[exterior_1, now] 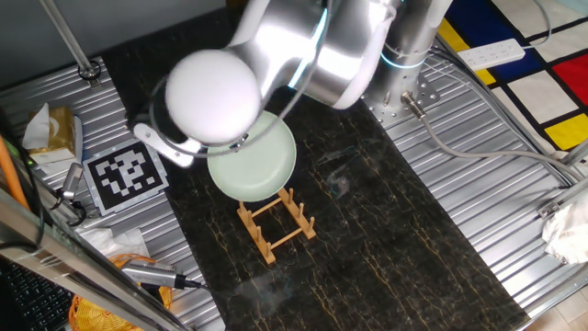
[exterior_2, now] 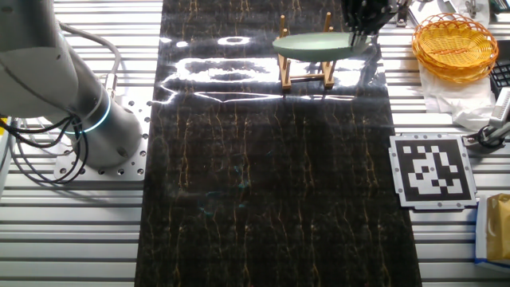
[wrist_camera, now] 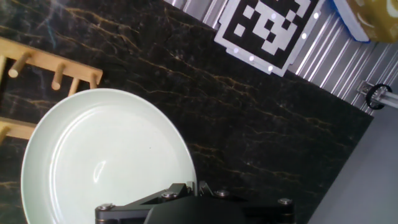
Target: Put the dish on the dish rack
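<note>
**Dish carried over rack; placement outstanding**

Gripper (exterior_2: 360, 32) clamps the pale mint-green dish (exterior_1: 253, 161) by its rim; fingertips are hidden in the hand view, yet the dish hangs from them clear of the table. The dish lies near flat above the wooden dish rack (exterior_1: 277, 225), part overlapping it; contact cannot be told. Done: pickup and carry. Left, as judged: tilt the dish on edge, seat it between 2 pegs (wrist_camera: 59, 76), release.
</note>
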You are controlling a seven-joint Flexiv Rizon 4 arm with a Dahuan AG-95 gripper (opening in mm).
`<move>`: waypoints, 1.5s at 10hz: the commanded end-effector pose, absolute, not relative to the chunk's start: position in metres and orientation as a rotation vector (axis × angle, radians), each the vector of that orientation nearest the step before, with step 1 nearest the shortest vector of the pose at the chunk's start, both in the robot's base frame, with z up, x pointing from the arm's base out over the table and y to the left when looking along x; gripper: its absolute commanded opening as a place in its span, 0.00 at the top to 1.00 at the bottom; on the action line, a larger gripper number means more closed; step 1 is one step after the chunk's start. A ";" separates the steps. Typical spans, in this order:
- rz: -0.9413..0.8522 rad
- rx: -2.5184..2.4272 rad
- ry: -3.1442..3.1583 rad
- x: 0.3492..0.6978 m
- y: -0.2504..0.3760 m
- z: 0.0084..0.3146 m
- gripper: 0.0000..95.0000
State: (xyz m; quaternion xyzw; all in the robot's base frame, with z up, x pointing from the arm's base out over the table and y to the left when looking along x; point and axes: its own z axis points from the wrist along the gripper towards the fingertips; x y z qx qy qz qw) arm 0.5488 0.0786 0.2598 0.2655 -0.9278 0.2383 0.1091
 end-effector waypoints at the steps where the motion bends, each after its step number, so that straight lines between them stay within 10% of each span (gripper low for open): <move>1: 0.805 0.715 -2.606 0.548 0.080 0.263 1.00; 15: 1.007 0.652 -2.529 0.537 0.121 0.262 1.00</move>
